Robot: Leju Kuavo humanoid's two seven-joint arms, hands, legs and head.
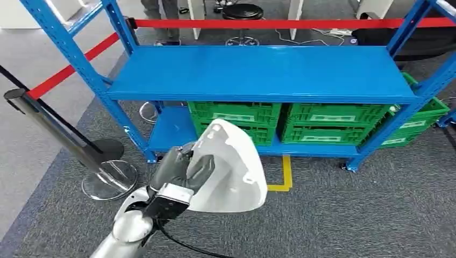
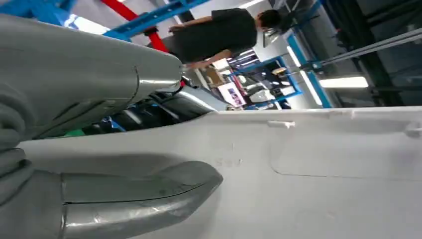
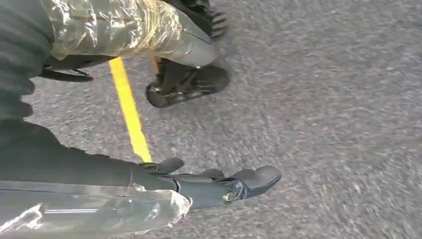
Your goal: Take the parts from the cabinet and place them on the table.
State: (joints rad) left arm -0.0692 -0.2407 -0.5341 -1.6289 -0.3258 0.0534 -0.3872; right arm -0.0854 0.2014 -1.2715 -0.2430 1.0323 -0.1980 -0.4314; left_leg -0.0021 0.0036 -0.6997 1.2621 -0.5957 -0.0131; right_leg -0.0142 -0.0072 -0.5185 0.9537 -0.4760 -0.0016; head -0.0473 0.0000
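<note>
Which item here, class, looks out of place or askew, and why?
One green crate at the rack's right end sits skewed, poking out past the blue upright, while the other crates sit square on the lower shelf. The white part in the left hand looks undamaged.

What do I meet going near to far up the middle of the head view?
Left hand gripping the white moulded plastic part → green slotted plastic crates on the lower shelf → bare blue metal upper shelf → red barrier belt.

No legible text; crate labels [image 1: 235, 117] white, unreadable (too small).
</note>
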